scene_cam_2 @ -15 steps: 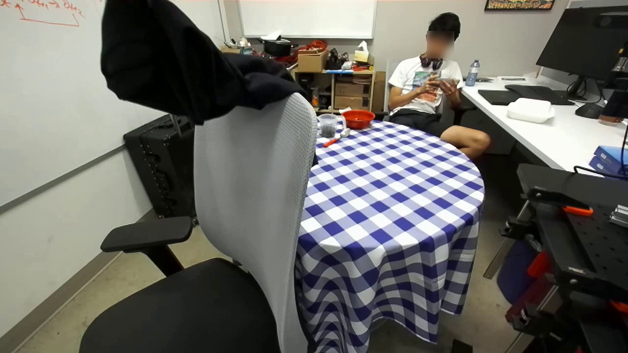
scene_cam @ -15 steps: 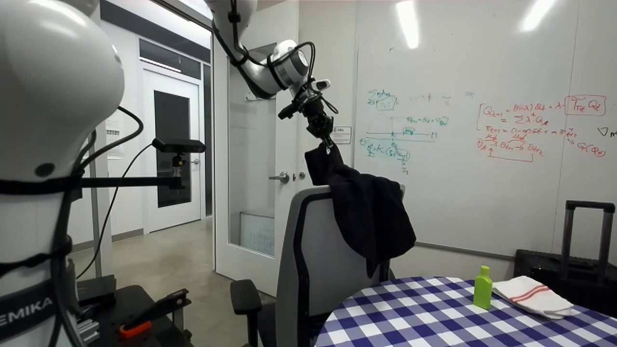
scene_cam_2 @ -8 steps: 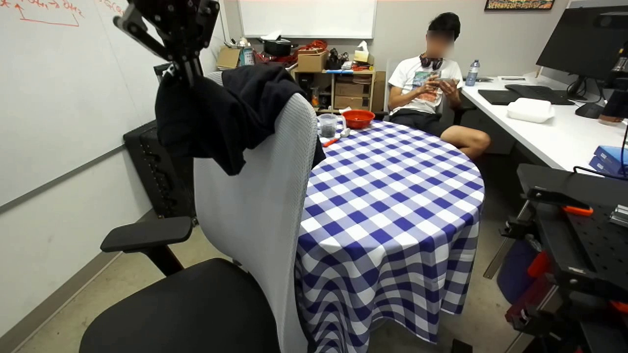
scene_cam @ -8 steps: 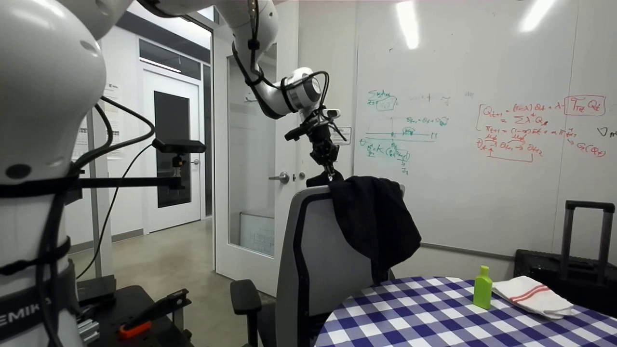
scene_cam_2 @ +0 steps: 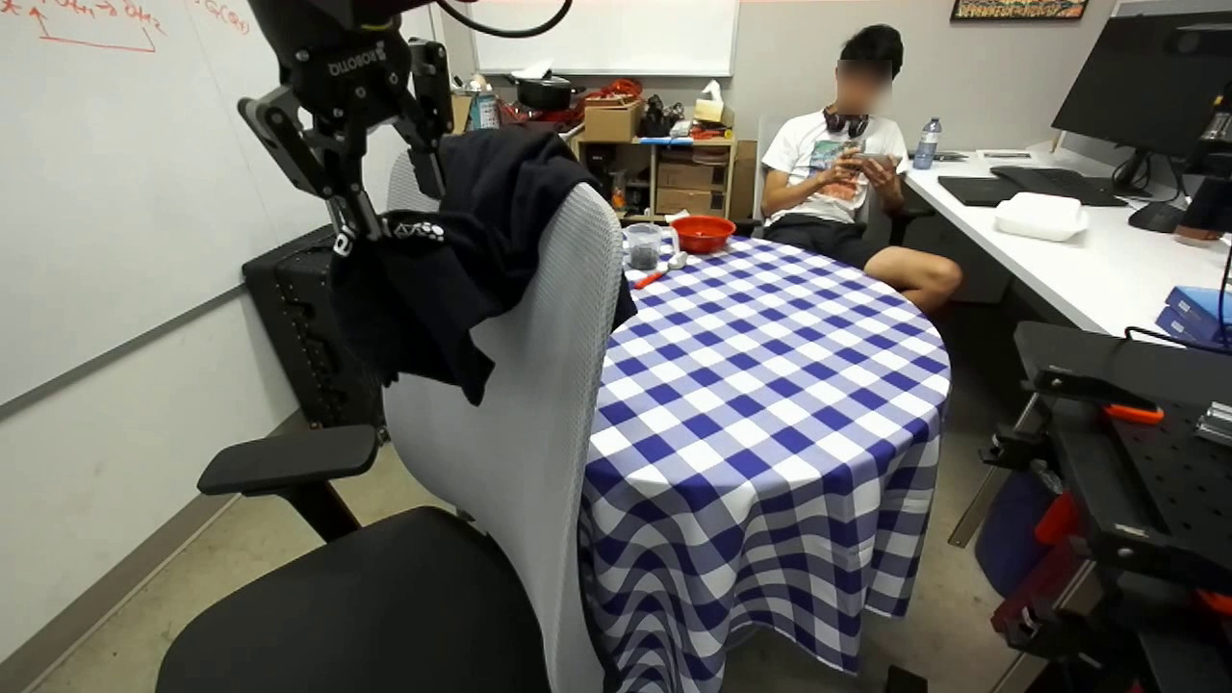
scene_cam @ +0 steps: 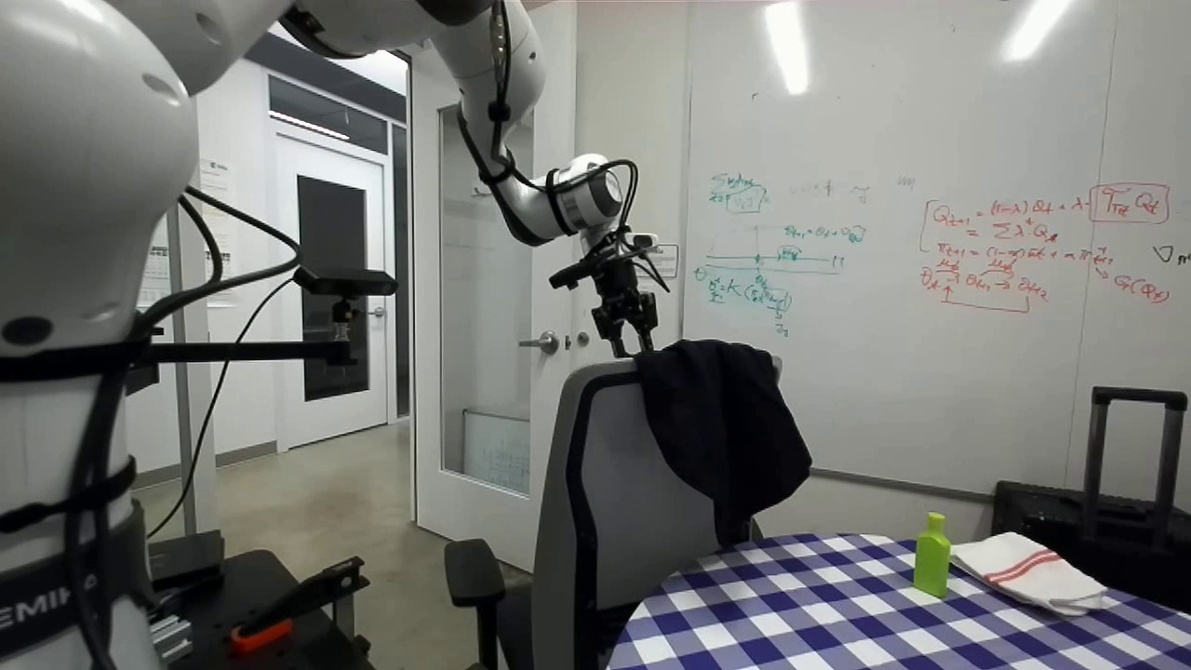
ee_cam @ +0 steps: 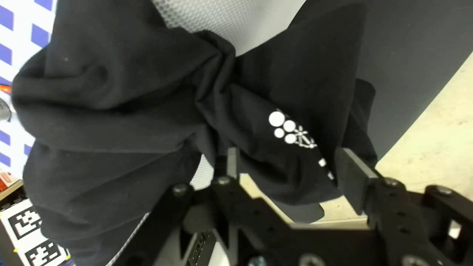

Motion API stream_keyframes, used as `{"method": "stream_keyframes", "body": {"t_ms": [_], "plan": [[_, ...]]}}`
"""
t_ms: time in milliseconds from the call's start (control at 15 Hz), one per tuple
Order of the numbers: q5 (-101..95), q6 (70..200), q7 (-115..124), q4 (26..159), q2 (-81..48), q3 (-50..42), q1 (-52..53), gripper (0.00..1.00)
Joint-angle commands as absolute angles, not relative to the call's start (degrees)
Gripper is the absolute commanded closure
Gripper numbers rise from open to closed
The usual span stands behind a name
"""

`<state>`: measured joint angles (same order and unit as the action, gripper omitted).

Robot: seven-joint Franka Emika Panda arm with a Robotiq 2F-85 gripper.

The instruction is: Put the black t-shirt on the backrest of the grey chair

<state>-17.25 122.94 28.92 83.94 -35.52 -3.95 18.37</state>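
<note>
The black t-shirt [scene_cam: 726, 428] lies draped over the top of the grey chair's backrest [scene_cam: 642, 502]. One part hangs on the table side; another [scene_cam_2: 414, 308] hangs down on the seat side of the grey backrest [scene_cam_2: 520, 423], white print showing. Just above that seat-side part, my gripper [scene_cam_2: 397, 207] points downward with its jaws apart. In the wrist view the gripper [ee_cam: 289, 159] has spread fingers, and loose folds of the t-shirt [ee_cam: 111, 129] lie beyond and below them, with nothing pinched. Whether a finger still brushes the cloth, I cannot tell.
A round table with a blue-checked cloth [scene_cam_2: 760, 385] stands close behind the backrest. On it are a green bottle [scene_cam: 930, 558], a folded white towel [scene_cam: 1028, 572] and a red bowl [scene_cam_2: 703, 234]. A person [scene_cam_2: 833, 173] sits beyond it. The chair's armrest [scene_cam_2: 294, 460] juts out below.
My gripper has come down toward the backrest on the seat side, then opened and let go of the t-shirt. The freed end has dropped lower against the backrest.
</note>
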Motion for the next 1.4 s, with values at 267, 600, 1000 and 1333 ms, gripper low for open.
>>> {"method": "stream_keyframes", "body": {"t_ms": [267,600,1000,1333], "plan": [[-16.51,120.81,21.95,85.75,-29.49,-2.76,14.83,0.00],[-18.51,123.24,16.61,94.29,-23.28,-3.75,11.19,0.00],[-18.07,129.06,14.36,112.25,-11.15,-4.03,5.72,0.00],[-20.55,133.67,21.14,127.78,-0.65,-5.35,2.36,0.00]]}}
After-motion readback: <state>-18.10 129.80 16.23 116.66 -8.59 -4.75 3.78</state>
